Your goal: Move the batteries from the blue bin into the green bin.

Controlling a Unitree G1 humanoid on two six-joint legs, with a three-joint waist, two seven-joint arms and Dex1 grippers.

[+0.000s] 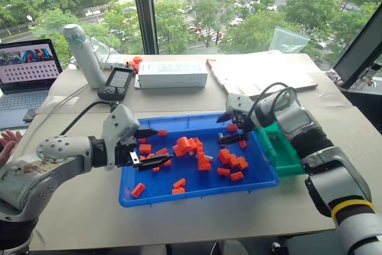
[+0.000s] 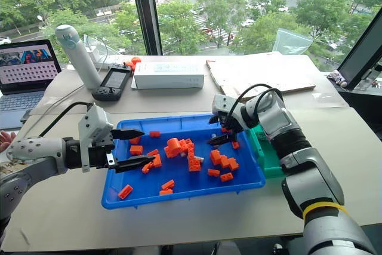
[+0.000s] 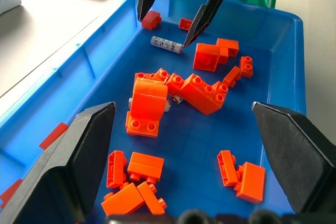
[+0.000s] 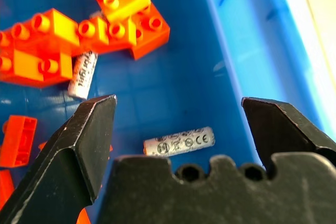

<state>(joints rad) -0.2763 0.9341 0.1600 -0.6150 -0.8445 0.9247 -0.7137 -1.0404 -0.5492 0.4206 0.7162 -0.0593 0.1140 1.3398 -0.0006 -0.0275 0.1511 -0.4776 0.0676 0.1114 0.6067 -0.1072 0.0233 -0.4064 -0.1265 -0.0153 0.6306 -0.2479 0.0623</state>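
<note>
Batteries lie on the floor of the blue bin (image 1: 149,198), which sits on the table (image 1: 197,222) scattered with orange bricks (image 1: 190,146). One battery (image 4: 179,141) rests on bare blue floor near the bin's far wall, between the spread fingers of the right claw (image 1: 231,128), which hangs just above it with nothing held; in the left wrist view the same battery (image 3: 167,44) lies just beside one black fingertip (image 3: 187,40). A second battery (image 4: 83,75) lies partly tucked under a cluster of bricks nearer the bin's middle. The green bin (image 1: 285,158) stands against the blue bin's right side, beside the right arm. The left claw (image 1: 146,147) hovers over the bin's left end, fingers wide apart and empty.
</note>
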